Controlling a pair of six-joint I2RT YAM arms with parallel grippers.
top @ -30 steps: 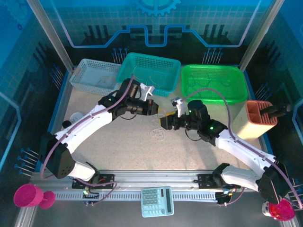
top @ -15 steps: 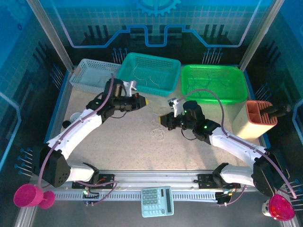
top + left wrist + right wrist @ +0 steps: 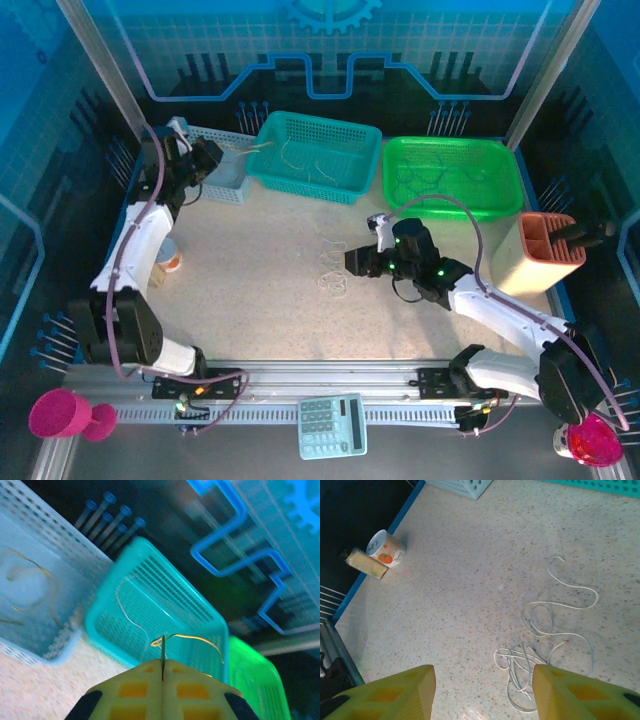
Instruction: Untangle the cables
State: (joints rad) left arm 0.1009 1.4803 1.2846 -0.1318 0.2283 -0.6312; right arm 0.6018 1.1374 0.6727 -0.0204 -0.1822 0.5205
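Far left: left gripper (image 3: 162,664) pinched shut on one yellowish strand (image 3: 189,638), raised by the pale blue basket (image 3: 60,535), with the teal basket (image 3: 170,587) to its right. Mid-table: remaining cables (image 3: 540,635) lay tangled, and the right gripper (image 3: 482,680) hung well above them, fingers spread, gripping nothing. Left edge: cup (image 3: 386,548) with an orange-fruit print, lettering too small to read. Near rail: calculator (image 3: 332,425), keys illegible. Far right: green basket (image 3: 452,214), orange holder (image 3: 548,250).

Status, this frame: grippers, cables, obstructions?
Left gripper shut on one yellowish strand, at the pale basket. Right gripper open, over tangled cables on table. Cup far aside.
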